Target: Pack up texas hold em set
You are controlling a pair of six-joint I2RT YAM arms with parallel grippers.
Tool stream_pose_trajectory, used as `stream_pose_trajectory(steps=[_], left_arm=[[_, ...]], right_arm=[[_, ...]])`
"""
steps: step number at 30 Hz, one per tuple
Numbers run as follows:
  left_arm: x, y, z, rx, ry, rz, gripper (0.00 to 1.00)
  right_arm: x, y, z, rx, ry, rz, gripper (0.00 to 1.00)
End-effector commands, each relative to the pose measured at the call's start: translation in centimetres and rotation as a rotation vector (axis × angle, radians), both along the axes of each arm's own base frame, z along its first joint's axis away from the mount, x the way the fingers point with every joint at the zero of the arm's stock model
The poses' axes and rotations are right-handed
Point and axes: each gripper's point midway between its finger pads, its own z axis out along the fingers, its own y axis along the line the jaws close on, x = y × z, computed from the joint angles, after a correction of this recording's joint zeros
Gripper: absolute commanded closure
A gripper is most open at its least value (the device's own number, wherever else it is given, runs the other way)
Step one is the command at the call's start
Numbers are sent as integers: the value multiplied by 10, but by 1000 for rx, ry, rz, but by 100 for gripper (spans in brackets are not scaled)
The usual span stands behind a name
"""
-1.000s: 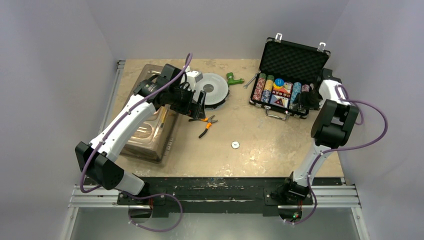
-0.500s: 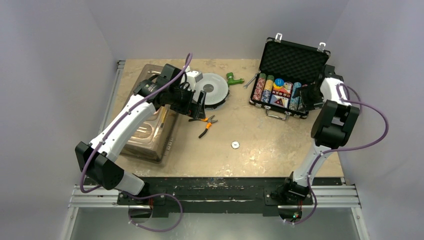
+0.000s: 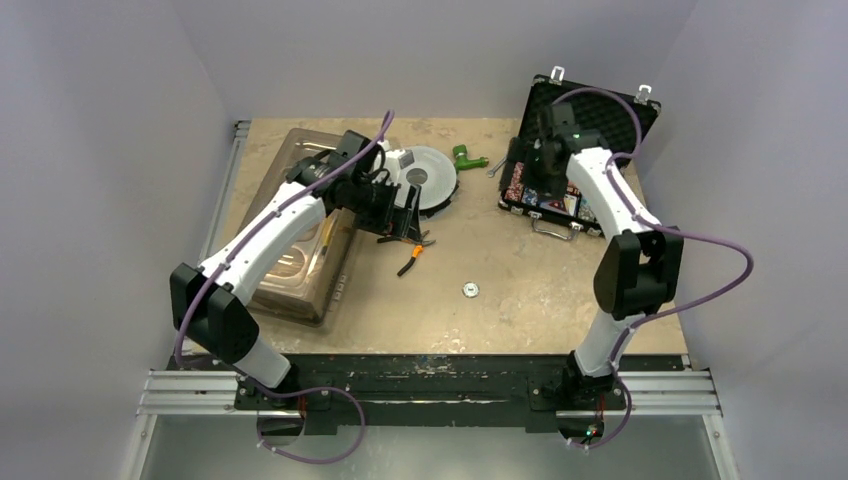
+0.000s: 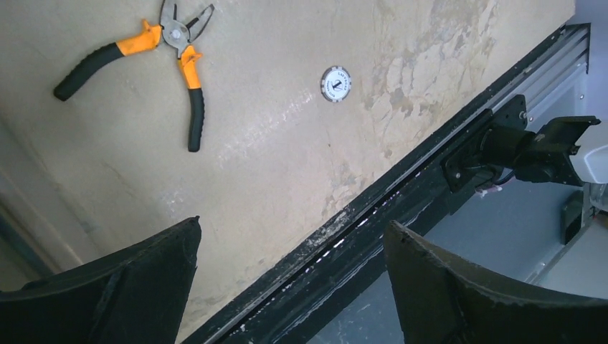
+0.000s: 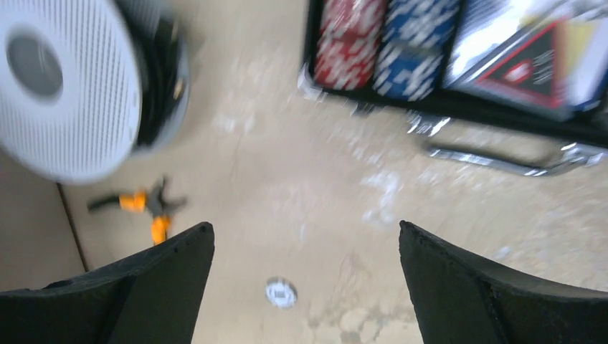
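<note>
The black briefcase (image 3: 596, 112) of the texas hold em set stands open at the far right, with chip rows (image 3: 521, 184) and cards in its tray. In the blurred right wrist view I see red and blue chips (image 5: 380, 43), a card pack with a red triangle and the case handle (image 5: 502, 161). A small white round button (image 3: 470, 290) lies alone mid-table, also seen as the round button (image 4: 336, 83) and the round button (image 5: 281, 292). My right gripper (image 3: 528, 167) (image 5: 305, 233) hovers open and empty over the case's left end. My left gripper (image 3: 401, 216) (image 4: 292, 229) hangs open and empty above the pliers.
Orange-handled pliers (image 3: 411, 250) (image 4: 168, 43) lie left of centre. A round grey disc spool (image 3: 425, 178) (image 5: 64, 86), a green fitting (image 3: 465, 157) and a wrench (image 3: 497, 167) sit at the back. A large clear plastic bin (image 3: 300, 250) fills the left side. The table's near edge rail (image 4: 401, 201) shows.
My right arm swung from the case's right end up and left across the case, and its jaws opened wide. The left arm shifted slightly right, staying open.
</note>
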Motion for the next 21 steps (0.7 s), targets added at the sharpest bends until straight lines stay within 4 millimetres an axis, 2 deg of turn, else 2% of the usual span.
stream_pose_trajectory(steps=[1, 5, 8, 9, 11, 14, 17, 21], left_arm=[[-14, -17, -15, -18, 92, 23, 6], [-23, -27, -46, 155, 61, 65, 7], [-29, -42, -68, 276, 35, 86, 13], [-28, -45, -75, 308, 32, 98, 14], [-25, -53, -90, 363, 35, 113, 17], [-17, -67, -101, 400, 10, 129, 22], [-11, -86, -111, 406, 21, 151, 25], [-11, -111, -127, 384, 84, 170, 26]], right_arm=[[-46, 36, -9, 62, 36, 196, 3], [-82, 44, -31, 117, 74, 167, 5], [-104, 32, -38, 95, 115, 86, 8], [-112, 19, -39, 43, 139, 26, 9], [-131, -16, -27, -104, 163, -126, 9], [-144, -43, 6, -185, 42, -213, 9], [-152, -53, 28, -177, -73, -253, 9], [-170, -56, 29, -160, -85, -252, 9]])
